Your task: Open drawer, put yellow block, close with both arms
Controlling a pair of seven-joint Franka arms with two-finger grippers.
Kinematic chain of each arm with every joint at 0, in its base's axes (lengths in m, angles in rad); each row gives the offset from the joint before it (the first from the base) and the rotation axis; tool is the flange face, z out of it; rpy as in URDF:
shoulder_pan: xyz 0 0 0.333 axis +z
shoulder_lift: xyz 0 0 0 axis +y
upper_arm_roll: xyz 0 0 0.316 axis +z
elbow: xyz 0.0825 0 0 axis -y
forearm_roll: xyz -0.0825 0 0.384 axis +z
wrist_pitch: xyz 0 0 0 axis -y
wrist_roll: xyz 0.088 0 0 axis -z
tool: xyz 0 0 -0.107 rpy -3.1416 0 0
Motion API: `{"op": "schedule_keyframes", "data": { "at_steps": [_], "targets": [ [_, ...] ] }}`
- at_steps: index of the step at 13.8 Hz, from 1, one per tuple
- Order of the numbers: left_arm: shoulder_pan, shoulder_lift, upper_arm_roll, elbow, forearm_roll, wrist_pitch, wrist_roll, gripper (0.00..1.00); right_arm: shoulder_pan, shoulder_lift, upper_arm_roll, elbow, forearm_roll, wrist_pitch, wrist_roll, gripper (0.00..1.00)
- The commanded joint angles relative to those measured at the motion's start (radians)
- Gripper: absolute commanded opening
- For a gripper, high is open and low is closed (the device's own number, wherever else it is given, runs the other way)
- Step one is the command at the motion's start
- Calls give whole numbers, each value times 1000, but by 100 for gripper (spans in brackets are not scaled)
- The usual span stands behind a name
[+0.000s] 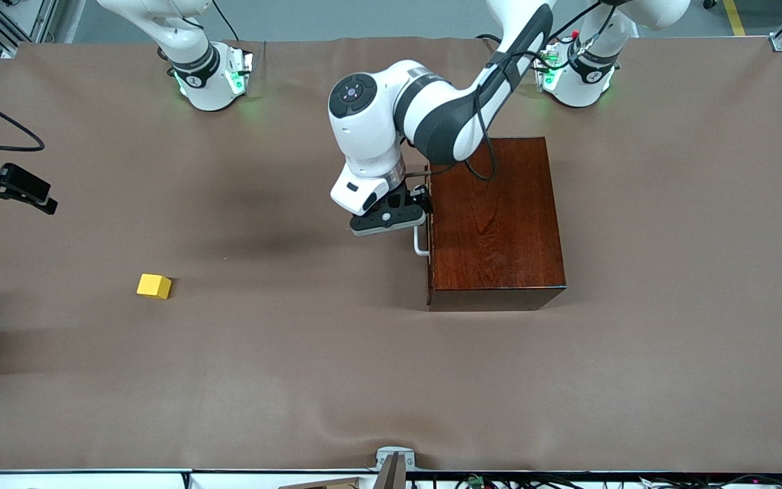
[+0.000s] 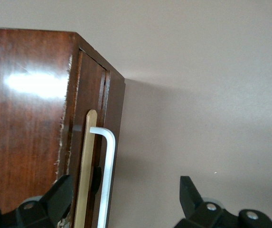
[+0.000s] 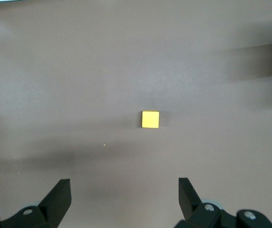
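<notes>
While the drawer (image 1: 430, 231) sits shut in its dark wooden box (image 1: 496, 221), its front faces toward the right arm's end of the table, and the box's long axis runs from the robots' bases toward the front camera. The white bar handle (image 1: 420, 243) lies along that same axis, standing just off the drawer front. The left gripper (image 1: 391, 217) hangs right at this handle, its fingers spread wide; in the left wrist view one finger (image 2: 60, 194) shows against the box's glossy top and the other finger (image 2: 189, 192) over the bare cloth, with the handle (image 2: 108, 171) between them, not clasped.

The yellow block (image 1: 154, 286) lies on the brown table cloth (image 1: 296, 380), well apart from the left gripper, toward the right arm's end and nearer the front camera than the box's handle. The right gripper (image 3: 125, 202) hovers high over the cloth beside the block, fingers wide and holding nothing; its wrist view shows the block (image 3: 150, 119) square-on.
</notes>
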Motion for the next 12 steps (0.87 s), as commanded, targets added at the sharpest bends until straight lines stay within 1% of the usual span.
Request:
{"op": "schedule_keyframes", "data": {
  "at_steps": [1,6,8,12],
  "targets": [
    [-13,42,10,38,28,27,10,100,4,-2,-1,-1,3,-5,12,100],
    [-13,59,4,32,22,32,65,100,4,-2,-1,-4,3,-5,-2,100],
    [-13,63,-11,26,13,6,67,100,6,-2,-1,-6,2,0,-2,100],
    [-13,80,-13,20,-42,-36,67,100,6,-2,-1,-8,2,3,-2,100]
  ]
}}
